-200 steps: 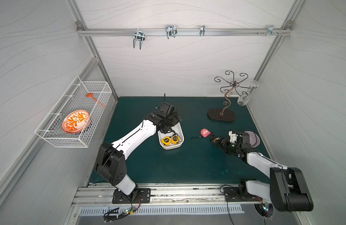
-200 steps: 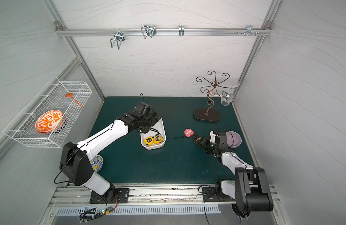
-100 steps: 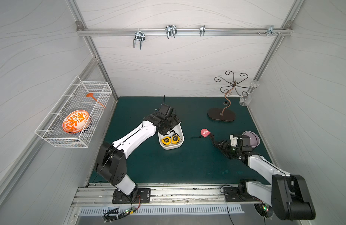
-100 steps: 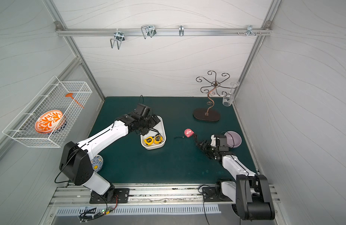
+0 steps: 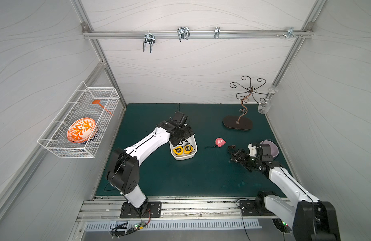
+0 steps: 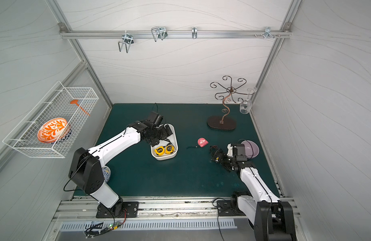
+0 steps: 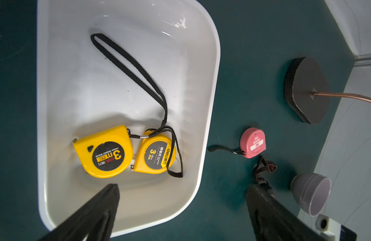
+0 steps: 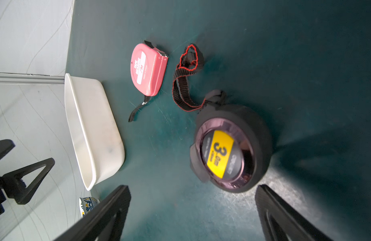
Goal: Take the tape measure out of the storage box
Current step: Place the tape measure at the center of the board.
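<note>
While the right gripper [image 8: 193, 188] hung low over the mat [image 8: 305, 62] with its fingers spread wide and empty, the black tape [image 8: 230, 150] lay flat just beyond their tips, outside the box [image 7: 190, 73], its limp strap trailing away. Farther in, the left gripper [image 7: 182, 186] hovered over the box, fingers likewise wide apart and holding nothing; the wrist view showed one finger over the box's floor and the other out past its rim. Inside, at the near end in both top views, the big yellow tape [image 7: 106, 153] and the small yellow tape [image 7: 156, 154] lay label-up, touching side by side, with the small one close to the wall. They looked like hard, glossy plastic cases, probably dense for their size and stiff enough for a firm pinch, but smooth enough to slip. The best hold seemed to be across the big one's free edges, since there was barely any finger room between the pair. Black straps [image 7: 128, 66] looped over the small tape and across the floor; being soft, they might snag and drag the neighbour along. Beyond the box, the pink tape [image 7: 253, 143] rested on the mat, and the stand [image 5: 237, 123] stood farthest back.
</note>
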Robot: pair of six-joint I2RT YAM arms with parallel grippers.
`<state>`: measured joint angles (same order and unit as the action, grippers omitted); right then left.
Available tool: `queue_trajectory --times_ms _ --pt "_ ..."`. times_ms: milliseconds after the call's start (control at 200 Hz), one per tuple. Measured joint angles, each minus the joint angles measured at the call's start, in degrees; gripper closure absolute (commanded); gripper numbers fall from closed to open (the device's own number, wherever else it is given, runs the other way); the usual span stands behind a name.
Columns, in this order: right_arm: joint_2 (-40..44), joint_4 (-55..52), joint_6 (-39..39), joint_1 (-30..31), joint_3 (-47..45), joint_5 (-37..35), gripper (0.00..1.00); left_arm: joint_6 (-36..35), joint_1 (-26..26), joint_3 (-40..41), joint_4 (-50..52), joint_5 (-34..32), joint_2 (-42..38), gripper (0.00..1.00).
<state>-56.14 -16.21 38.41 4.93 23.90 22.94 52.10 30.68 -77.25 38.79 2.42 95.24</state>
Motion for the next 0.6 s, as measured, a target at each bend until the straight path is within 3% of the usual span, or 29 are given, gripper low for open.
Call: queue_trajectory --times_ms 255,600 --pt "3.3 -9.3 -1.2 4.7 4.2 -2.0 0.01 -6.0 0.0 -2.5 5.1 -0.5 4.0 0.01" --pt "6.1 -18.5 -2.1 6.6 11.0 -2.9 0.01 -18.0 0.6 -7.6 13.4 -5.3 9.1 0.11"
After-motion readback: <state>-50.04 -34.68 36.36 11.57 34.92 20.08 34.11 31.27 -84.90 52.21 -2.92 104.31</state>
